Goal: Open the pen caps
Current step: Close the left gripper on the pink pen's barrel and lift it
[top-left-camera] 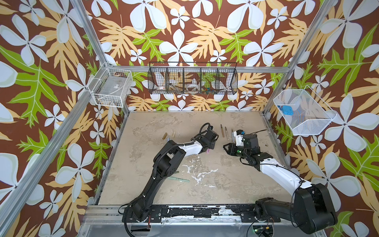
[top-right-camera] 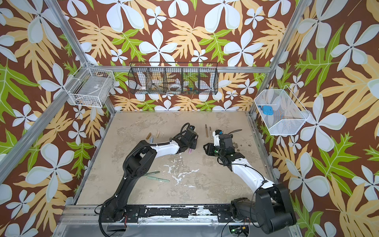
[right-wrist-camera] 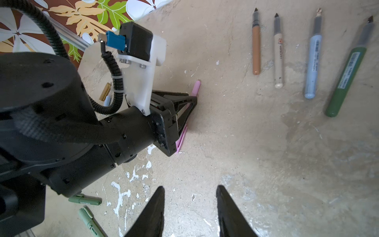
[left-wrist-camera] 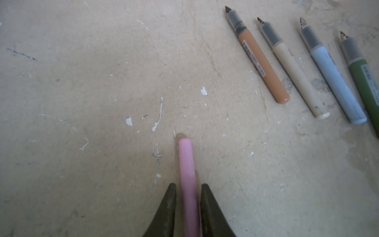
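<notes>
The left gripper (left-wrist-camera: 188, 184) is closing on the pink pen (left-wrist-camera: 185, 160), which lies flat on the table (left-wrist-camera: 82, 102). The right gripper (right-wrist-camera: 190, 186) hovers nearby, fingers spread and empty. Beyond lie four uncapped pens in a row: brown (left-wrist-camera: 262, 61), beige (left-wrist-camera: 297, 80), blue (left-wrist-camera: 336, 84), green (left-wrist-camera: 365, 82). The brown cap (top-left-camera: 165, 135) and beige cap (top-left-camera: 173, 134) rest far left. Two capped green pens (right-wrist-camera: 85, 200) lie by the left arm.

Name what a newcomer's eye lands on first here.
The loud floral wallpaper surrounds the table in both top views. On the table, the left gripper straddles a pink pen. Nearby, a brown pen, a beige pen, a light blue pen and a green pen lie uncapped in a row.
</notes>
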`<state>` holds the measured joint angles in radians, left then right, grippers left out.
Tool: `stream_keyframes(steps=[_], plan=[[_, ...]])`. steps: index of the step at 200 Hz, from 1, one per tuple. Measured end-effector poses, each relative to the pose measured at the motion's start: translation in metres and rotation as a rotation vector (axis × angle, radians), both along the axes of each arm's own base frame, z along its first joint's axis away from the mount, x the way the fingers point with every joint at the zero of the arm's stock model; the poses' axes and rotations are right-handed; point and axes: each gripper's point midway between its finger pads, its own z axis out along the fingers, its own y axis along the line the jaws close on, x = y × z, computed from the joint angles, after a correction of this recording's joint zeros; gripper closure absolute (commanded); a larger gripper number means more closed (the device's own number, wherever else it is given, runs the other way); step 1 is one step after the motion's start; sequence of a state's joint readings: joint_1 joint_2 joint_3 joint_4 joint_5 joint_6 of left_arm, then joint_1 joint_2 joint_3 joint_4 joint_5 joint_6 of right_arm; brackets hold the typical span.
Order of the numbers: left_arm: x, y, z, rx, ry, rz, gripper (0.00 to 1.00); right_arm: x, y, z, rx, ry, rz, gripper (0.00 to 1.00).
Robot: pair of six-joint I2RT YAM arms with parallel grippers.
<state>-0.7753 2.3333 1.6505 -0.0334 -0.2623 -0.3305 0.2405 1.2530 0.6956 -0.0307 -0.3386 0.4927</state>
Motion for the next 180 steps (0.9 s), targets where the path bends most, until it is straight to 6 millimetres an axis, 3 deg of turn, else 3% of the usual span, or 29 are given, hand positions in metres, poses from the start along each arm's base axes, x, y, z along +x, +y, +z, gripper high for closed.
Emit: stream_keyframes(steps=[43, 85, 100, 124, 148, 180], plan=[[0.000, 0.005, 0.001, 0.028, -0.004, 0.007, 0.92, 0.000, -0.001, 0.001, -0.005, -0.006, -0.003, 0.59], [-0.031, 0.027, 0.009, 0.073, 0.071, -0.026, 0.94, 0.001, -0.003, 0.005, -0.011, -0.020, -0.008, 0.59], [-0.048, 0.038, 0.023, 0.065, 0.078, -0.044, 0.95, -0.001, -0.001, 0.006, -0.006, -0.026, 0.003, 0.59], [-0.075, 0.057, 0.061, -0.008, 0.018, -0.076, 0.96, -0.008, 0.005, 0.015, 0.019, -0.060, 0.050, 0.60], [-0.098, 0.068, 0.092, -0.110, -0.037, -0.112, 0.96, -0.018, 0.015, 0.034, 0.065, -0.148, 0.117, 0.60], [-0.126, 0.081, 0.116, -0.230, -0.075, -0.155, 0.96, -0.044, 0.044, 0.069, 0.096, -0.320, 0.250, 0.60]])
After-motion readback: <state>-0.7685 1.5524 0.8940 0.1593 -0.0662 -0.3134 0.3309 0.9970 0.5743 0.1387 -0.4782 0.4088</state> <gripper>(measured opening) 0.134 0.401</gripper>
